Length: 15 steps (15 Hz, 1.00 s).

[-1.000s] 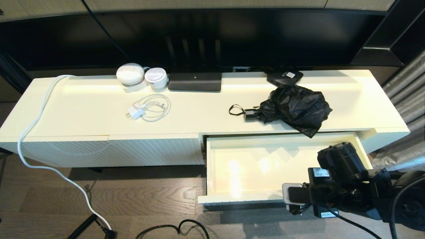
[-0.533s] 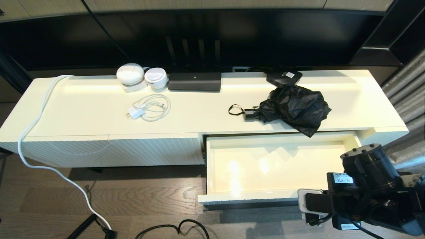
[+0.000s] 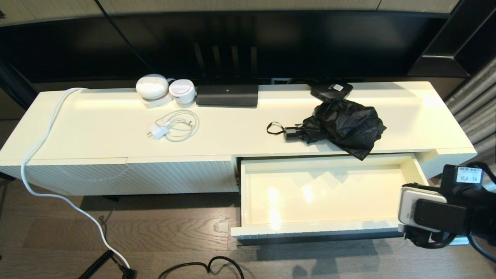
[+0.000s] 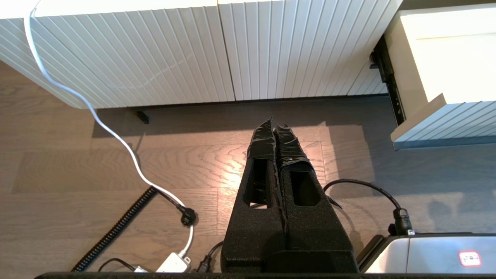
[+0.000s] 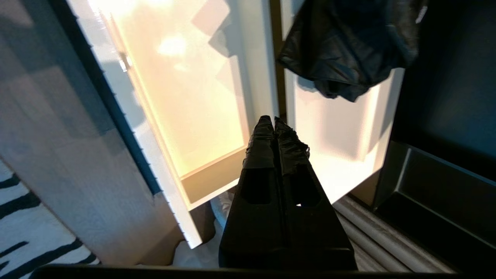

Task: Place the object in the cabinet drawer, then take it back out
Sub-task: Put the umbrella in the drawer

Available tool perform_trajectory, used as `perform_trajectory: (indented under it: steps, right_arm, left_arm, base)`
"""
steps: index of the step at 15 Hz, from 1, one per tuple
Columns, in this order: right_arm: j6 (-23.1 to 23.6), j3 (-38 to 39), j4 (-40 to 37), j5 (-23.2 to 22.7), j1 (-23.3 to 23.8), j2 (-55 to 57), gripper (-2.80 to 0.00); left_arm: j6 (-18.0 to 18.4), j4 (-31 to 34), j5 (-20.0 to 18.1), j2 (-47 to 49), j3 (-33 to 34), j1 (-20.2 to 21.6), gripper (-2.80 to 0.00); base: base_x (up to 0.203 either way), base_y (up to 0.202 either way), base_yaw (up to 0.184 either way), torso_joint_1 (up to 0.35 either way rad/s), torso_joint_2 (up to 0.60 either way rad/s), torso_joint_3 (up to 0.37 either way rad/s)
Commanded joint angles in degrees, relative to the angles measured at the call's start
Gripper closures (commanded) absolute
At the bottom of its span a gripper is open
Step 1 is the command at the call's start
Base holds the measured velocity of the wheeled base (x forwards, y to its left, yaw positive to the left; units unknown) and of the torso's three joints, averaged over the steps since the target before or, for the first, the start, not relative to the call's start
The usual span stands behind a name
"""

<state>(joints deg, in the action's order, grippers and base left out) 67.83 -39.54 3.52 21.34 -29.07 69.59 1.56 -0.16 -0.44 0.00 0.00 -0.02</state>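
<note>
One umbrella [image 3: 343,126] crosswise, handle left

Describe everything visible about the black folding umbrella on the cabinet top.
The black compact folding umbrella lies collapsed on the cream cabinet top, just behind the open cream drawer. Its glossy fabric bunches loosely, one fold overhanging the front edge. A short black handle with a thin wrist loop points toward the robot's left. No gripper touches it.

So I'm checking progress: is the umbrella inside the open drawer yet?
No, the umbrella lies on the cabinet top, behind the open drawer, which holds nothing.
</note>
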Motion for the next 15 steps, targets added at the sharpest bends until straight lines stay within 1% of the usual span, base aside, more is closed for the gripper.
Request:
perform_trajectory:
  steps: [1,4,7,9,11,13,15]
  right_arm:
    - [0.6,-2.1,0.1,0.3,-0.2,-1.3,0.00]
    - [0.6,-6.8,0.1,0.1,-1.5,3.9,0.00]
    - [0.9,-13.1,0.1,0.0,-4.2,11.8,0.00]
    - [3.3,-18.2,0.0,-0.3,-5.3,17.5,0.00]
    - [7.0,-23.9,-1.1,-0.5,-4.9,22.5,0.00]
    - [8.9,-29.5,-5.7,-1.3,-3.3,25.8,0.00]
    - [10.2,-32.0,-7.9,-4.8,-0.4,27.7,0.00]
  left_arm:
    - [0.0,0.0,0.0,0.1,0.1,-0.1,0.00]
    - [0.0,0.0,0.0,0.1,0.1,0.0,0.00]
    - [0.0,0.0,0.0,0.1,0.1,0.0,0.00]
    - [0.0,0.0,0.0,0.1,0.1,0.0,0.00]
    - [0.0,0.0,0.0,0.1,0.1,-0.1,0.00]
    - [0.0,0.0,0.0,0.1,0.1,0.0,0.00]
    - [0.0,0.0,0.0,0.1,0.1,0.0,0.00]
  base:
    - [0.000,0.000,0.000,0.000,0.00,0.000]
    - [0.000,0.000,0.000,0.000,0.00,0.000]
    - [0.000,0.000,0.000,0.000,0.00,0.000]
    - [0.000,0.000,0.000,0.000,0.00,0.000]
    - [0.000,0.000,0.000,0.000,0.00,0.000]
    - [0.000,0.000,0.000,0.000,0.00,0.000]
    - [0.000,0.000,0.000,0.000,0.00,0.000]
